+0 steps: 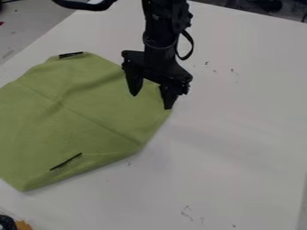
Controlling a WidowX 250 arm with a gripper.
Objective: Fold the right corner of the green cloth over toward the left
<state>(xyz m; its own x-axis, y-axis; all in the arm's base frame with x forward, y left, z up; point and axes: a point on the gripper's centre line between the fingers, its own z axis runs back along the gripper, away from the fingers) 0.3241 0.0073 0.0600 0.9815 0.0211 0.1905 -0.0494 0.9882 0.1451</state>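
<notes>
Green cloth (78, 108) on a pale table (240, 134), shown partly worked. The cloth is spread across the left half of the frame, its left side cut off by the frame's edge. The black gripper (151, 102) is placed above centre, at the cloth's right-hand edge, with its two fingers set apart; no cloth is seen to be pinched or lifted between them. Along the lower edge, a narrow flap appears to be turned inward, and a dark strip (66, 161) is seen beside it; a second dark strip (71, 55) is seen at the upper left. Only this edging-over can be judged as done. The broad middle is left unfolded and marked by creases, and the right-hand edge is judged not yet gripped.
</notes>
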